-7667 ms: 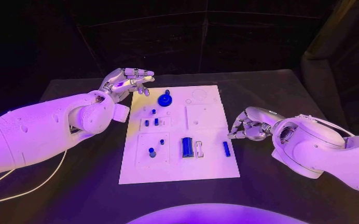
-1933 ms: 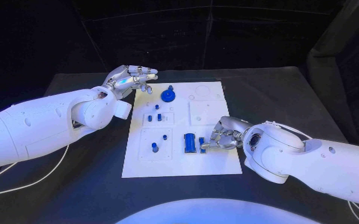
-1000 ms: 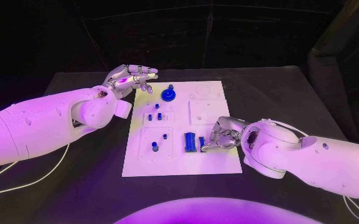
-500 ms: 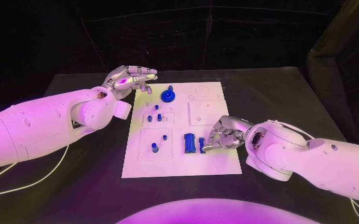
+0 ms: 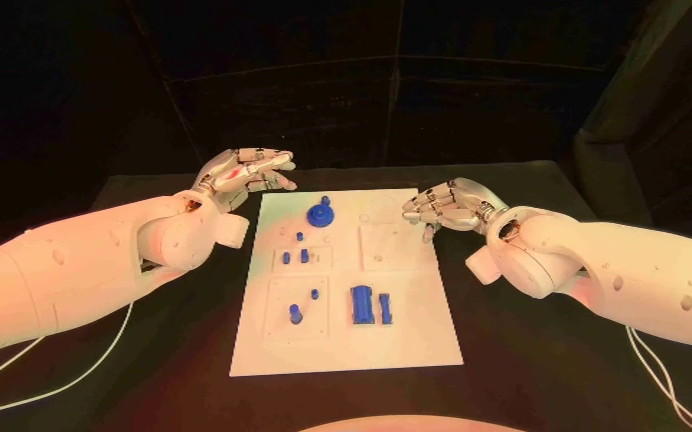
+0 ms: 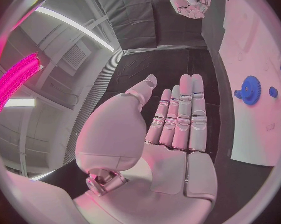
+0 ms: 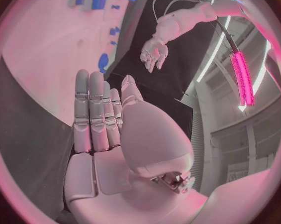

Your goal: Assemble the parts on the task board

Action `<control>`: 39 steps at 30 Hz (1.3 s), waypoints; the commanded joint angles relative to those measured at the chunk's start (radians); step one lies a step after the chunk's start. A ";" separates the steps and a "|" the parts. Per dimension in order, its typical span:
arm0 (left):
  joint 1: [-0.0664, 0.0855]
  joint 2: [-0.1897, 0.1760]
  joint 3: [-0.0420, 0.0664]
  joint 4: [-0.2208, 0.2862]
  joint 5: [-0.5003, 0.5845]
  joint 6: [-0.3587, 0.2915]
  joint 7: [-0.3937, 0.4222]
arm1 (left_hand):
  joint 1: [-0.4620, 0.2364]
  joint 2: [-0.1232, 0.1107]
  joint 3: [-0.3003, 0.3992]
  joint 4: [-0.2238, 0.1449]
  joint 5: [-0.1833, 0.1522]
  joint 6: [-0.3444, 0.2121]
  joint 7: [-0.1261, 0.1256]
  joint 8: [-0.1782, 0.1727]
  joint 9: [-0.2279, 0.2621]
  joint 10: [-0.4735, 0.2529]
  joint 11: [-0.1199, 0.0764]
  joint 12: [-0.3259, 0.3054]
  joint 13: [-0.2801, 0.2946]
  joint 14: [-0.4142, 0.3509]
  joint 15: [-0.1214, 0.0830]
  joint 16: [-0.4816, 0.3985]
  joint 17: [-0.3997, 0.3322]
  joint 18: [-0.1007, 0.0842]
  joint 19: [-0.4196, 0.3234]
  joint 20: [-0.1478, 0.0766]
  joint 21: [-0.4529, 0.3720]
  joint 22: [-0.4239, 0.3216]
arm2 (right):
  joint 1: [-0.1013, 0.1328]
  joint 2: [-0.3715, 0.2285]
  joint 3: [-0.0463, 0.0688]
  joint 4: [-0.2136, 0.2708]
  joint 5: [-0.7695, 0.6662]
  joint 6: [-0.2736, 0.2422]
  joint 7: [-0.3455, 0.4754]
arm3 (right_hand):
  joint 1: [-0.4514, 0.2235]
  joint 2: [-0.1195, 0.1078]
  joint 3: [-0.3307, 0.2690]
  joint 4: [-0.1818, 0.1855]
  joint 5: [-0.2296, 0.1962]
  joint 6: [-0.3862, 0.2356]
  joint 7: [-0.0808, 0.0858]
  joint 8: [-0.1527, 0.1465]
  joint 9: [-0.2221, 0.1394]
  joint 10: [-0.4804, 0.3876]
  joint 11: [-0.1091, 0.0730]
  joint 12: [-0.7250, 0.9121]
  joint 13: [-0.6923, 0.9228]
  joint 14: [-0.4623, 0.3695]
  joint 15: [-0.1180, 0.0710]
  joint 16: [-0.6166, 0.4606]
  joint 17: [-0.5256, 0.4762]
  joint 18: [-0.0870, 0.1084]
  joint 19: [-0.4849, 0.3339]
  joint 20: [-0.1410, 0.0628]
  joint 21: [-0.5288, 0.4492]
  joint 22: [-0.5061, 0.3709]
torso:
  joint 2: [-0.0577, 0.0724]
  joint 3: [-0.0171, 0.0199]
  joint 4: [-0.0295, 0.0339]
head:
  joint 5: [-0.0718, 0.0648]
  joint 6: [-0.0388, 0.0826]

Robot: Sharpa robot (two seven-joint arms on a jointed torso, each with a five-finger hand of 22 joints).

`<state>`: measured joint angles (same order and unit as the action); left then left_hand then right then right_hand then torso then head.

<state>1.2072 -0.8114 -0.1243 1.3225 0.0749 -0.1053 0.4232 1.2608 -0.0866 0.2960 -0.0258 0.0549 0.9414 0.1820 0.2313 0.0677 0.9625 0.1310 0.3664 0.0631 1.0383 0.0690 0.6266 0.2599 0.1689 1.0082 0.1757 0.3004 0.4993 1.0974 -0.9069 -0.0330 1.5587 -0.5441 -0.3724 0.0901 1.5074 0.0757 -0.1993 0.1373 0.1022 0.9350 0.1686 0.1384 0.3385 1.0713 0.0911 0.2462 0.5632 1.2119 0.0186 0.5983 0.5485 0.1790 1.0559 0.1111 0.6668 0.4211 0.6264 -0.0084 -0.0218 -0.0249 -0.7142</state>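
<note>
Task board (image 5: 411,327) between left hand (image 5: 242,170), right hand (image 5: 447,204).

The task board (image 5: 411,322) looks like smooth, matt white plastic, with shallow recessed panels in its surface. The blue parts look like moulded plastic with a slight sheen: the gear (image 5: 319,216) at the far end and the long block (image 5: 361,305) at the near end. The bench (image 5: 534,352) is black and matt, like cloth or rubber sheet. The left hand (image 5: 242,169) and right hand (image 5: 449,204) have bright, glossy, metal-looking segmented fingers. Both arms wear smooth, glossy white plastic shells.
</note>
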 commanded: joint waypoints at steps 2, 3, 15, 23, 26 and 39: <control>-0.001 0.028 0.001 -0.049 0.079 0.023 0.069 | 0.008 0.019 -0.030 0.006 -0.001 -0.010 -0.004 -0.038 -0.003 0.030 0.015 -0.080 -0.002 -0.081 0.044 -0.199 -0.075 0.004 -0.113 0.041 -0.138 -0.105 | 0.011 0.067 0.005 -0.124 0.350 0.049 0.283 | 0.011 -0.007 -0.009 -0.028 -0.019 -0.016 0.018 -0.041 -0.040 -0.057 0.046 -0.106 -0.135 -0.189 0.073 -0.251 -0.142 -0.022 -0.147 0.061 -0.216 -0.127 | -0.022 -0.0014 -0.0036 | 0.000 0.040; -0.001 0.034 0.001 -0.057 0.081 0.019 0.072 | 0.009 0.021 -0.034 0.007 -0.001 -0.010 -0.006 -0.045 -0.003 0.036 0.019 -0.092 -0.002 -0.093 0.052 -0.226 -0.086 0.004 -0.131 0.049 -0.157 -0.121 | 0.012 0.078 0.007 -0.143 0.357 0.055 0.291 | 0.009 -0.005 -0.008 -0.035 -0.020 -0.017 0.021 -0.049 -0.049 -0.063 0.054 -0.120 -0.158 -0.215 0.086 -0.290 -0.170 -0.024 -0.166 0.073 -0.254 -0.151 | -0.024 -0.0014 -0.0035 | -0.001 0.047; -0.006 0.093 0.001 -0.133 0.065 -0.039 0.050 | -0.375 0.087 -0.166 0.026 -0.055 -0.279 -0.073 -0.159 -0.068 -0.260 -0.009 -0.284 -0.063 -0.368 0.037 -0.493 -0.260 -0.050 -0.452 0.013 -0.300 -0.332 | 0.014 0.195 0.015 -0.329 0.333 0.060 0.282 | -0.518 -0.003 0.067 -0.137 -0.102 -0.291 -0.033 -0.138 -0.224 -0.362 0.019 -0.246 -0.458 -0.470 0.068 -0.598 -0.450 -0.054 -0.372 0.050 -0.541 -0.421 | -0.029 -0.0005 0.0008 | -0.008 0.071; -0.030 0.084 0.020 -0.074 0.043 -0.136 0.057 | -0.611 0.087 -0.201 0.026 -0.055 -0.455 -0.101 -0.231 -0.068 -0.446 -0.041 -0.366 -0.063 -0.546 0.009 -0.530 -0.260 -0.066 -0.600 -0.037 -0.300 -0.377 | 0.001 0.181 0.019 -0.256 0.378 -0.037 0.313 | -0.782 -0.076 0.103 -0.137 -0.102 -0.461 -0.068 -0.138 -0.255 -0.550 -0.010 -0.246 -0.488 -0.665 -0.019 -0.598 -0.477 -0.072 -0.552 0.007 -0.575 -0.421 | -0.071 0.0065 0.0173 | 0.018 0.105; -0.046 0.077 0.034 -0.033 0.028 -0.205 0.062 | -0.685 0.087 -0.211 0.026 -0.055 -0.511 -0.111 -0.231 -0.068 -0.505 -0.051 -0.366 -0.063 -0.603 -0.069 -0.541 -0.260 -0.077 -0.646 -0.053 -0.300 -0.391 | -0.008 0.171 0.022 -0.206 0.410 -0.105 0.336 | -0.864 -0.076 0.113 -0.137 -0.102 -0.515 -0.080 -0.138 -0.265 -0.610 -0.020 -0.246 -0.563 -0.727 -0.019 -0.598 -0.548 -0.082 -0.610 -0.006 -0.585 -0.421 | -0.081 0.0082 0.0211 | 0.024 0.113; -0.139 0.039 0.109 0.201 -0.058 -0.589 0.091 | -0.929 0.087 -0.296 0.026 -0.055 -0.693 -0.182 -0.231 -0.068 -0.699 -0.131 -0.366 -0.063 -0.787 -0.069 -0.627 -0.260 -0.169 -0.800 -0.105 -0.300 -0.499 | -0.046 0.129 0.033 0.003 0.539 -0.386 0.426 | -1.136 -0.076 0.199 -0.137 -0.102 -0.693 -0.169 -0.138 -0.338 -0.805 -0.091 -0.246 -0.563 -0.932 -0.019 -0.598 -0.548 -0.179 -0.797 -0.111 -0.667 -0.421 | -0.082 0.0084 0.0218 | 0.025 0.114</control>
<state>1.0690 -0.7707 -0.0172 1.5129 0.0676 -0.5487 0.4831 0.4485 -0.0004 0.0257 0.0005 0.0076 0.3357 0.0114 0.0079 0.0017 0.3557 0.0190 0.0069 0.0019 0.3398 0.0096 0.0256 0.0020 0.0530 0.2821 0.0945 0.0039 0.0611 1.0504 -0.7770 -0.0017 1.5534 -0.0582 -0.6571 0.4636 0.4994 0.0021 -0.0274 -0.0005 0.0064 0.3262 0.0277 0.0077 0.0135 0.3588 0.0118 0.0073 0.0090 0.3762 0.0044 0.0046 0.0073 0.0700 0.3479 0.0540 0.0199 0.0028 0.5449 -0.0003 -0.0004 -0.0001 -0.5999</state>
